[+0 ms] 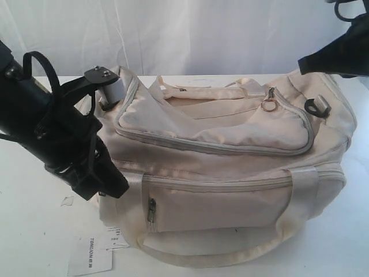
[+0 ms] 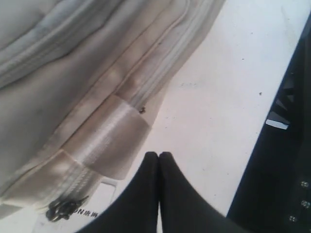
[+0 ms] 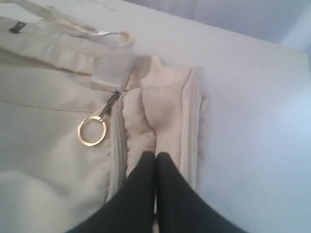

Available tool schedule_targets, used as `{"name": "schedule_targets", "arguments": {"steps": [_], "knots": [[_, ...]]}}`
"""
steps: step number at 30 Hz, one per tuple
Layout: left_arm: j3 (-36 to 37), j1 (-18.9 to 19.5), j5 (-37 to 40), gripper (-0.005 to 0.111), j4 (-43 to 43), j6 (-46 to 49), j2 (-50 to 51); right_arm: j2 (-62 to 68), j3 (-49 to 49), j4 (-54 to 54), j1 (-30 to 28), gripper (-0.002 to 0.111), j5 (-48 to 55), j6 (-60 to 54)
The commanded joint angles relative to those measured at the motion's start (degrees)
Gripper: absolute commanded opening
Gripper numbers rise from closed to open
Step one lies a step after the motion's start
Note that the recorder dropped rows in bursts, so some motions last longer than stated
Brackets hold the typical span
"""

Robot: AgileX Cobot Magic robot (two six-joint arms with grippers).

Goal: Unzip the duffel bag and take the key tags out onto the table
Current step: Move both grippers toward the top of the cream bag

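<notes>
The cream duffel bag (image 1: 230,167) lies across the table (image 1: 34,231), its top flap edged by a grey zipper. The zipper pull carries a gold ring (image 1: 268,105) near the bag's right end; the ring (image 3: 92,131) also shows in the right wrist view. My left gripper (image 1: 115,190) is shut and empty at the bag's front left corner, its tips (image 2: 158,155) just off a pale webbing handle (image 2: 109,141). My right gripper (image 3: 156,156) is shut with nothing in it above the bag's right end. The key tags are hidden.
A white paper label (image 1: 89,257) lies on the table in front of the bag's left corner. The front pocket's zipper pull (image 1: 151,210) hangs at the pocket's left end. A black strap clip (image 1: 317,107) sits on the bag's right end. The right arm (image 1: 340,52) hangs at the upper right.
</notes>
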Motion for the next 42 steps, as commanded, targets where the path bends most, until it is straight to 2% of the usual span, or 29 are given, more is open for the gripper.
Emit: {"name": "schedule_targets", "arguments": {"steps": [1,3,8,9,13,20,26,31,38,40,42], "knots": [[-0.3,-0.3,2.2,0.0,-4.0,1.8,-0.6,3.6,-1.5,-4.8,-0.1,0.011,-3.0,4.2],[-0.3,-0.3,2.2,0.0,-4.0,2.0,-0.6,5.6,-2.6,-4.8,-0.1,0.022,-3.1,4.2],[-0.3,-0.3,2.4,0.0,-4.4,2.0,-0.6,11.3,-6.5,-4.8,-0.1,0.06,-2.9,3.8],[-0.3,-0.3,2.4,0.0,-4.8,2.0,-0.6,12.7,-7.7,-4.9,-0.1,0.063,-3.3,3.8],[-0.3,-0.3,2.8,0.0,-6.8,3.3,-0.6,17.2,-11.7,-4.9,-0.1,0.062,-4.1,3.8],[-0.3,-0.3,3.4,0.0,-8.5,6.2,-0.6,23.0,-15.1,-5.4,-0.7,0.06,1.6,4.2],[-0.3,-0.3,3.5,0.0,-8.5,6.2,-0.6,21.2,-16.4,-13.6,-1.4,0.06,2.6,12.0],[-0.3,-0.3,3.6,0.0,-8.5,6.2,-0.6,20.1,-16.8,-15.3,-2.2,0.067,3.0,13.1],[-0.3,-0.3,3.6,0.0,-8.7,6.2,-0.6,23.5,-16.8,-14.1,-2.4,0.067,4.1,13.1],[-0.3,-0.3,3.6,0.0,-8.7,6.2,-0.6,23.8,-16.8,-13.3,-2.4,0.063,4.4,13.1],[-0.3,-0.3,3.3,0.0,-8.7,6.2,-0.6,23.8,-16.8,-10.7,-2.4,0.039,7.8,13.1]]}}
